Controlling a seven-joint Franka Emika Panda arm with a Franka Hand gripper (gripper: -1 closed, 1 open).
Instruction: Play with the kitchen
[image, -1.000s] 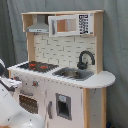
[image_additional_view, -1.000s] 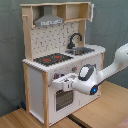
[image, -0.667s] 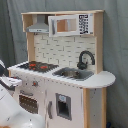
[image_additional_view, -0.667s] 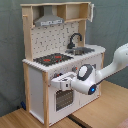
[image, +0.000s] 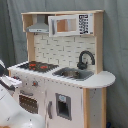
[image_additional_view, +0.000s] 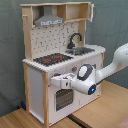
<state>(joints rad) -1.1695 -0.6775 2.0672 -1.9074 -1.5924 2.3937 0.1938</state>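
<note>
In the second exterior view the white Panda arm (image_additional_view: 112, 65) reaches in from 3 o'clock, its white gripper (image_additional_view: 56, 81) pressed up against the front of the tall white and light-wood toy kitchen (image_additional_view: 37, 80), just above the windowed oven door (image_additional_view: 62, 98); whether the jaws are spread or closed cannot be told. The kitchen stands on a wooden table (image_additional_view: 20, 119). Behind the gripper, toward 12 o'clock, lie the black-red hob (image_additional_view: 51, 59), then the black faucet (image_additional_view: 74, 39) over the sink, and topmost the grey range hood (image_additional_view: 48, 20).
</note>
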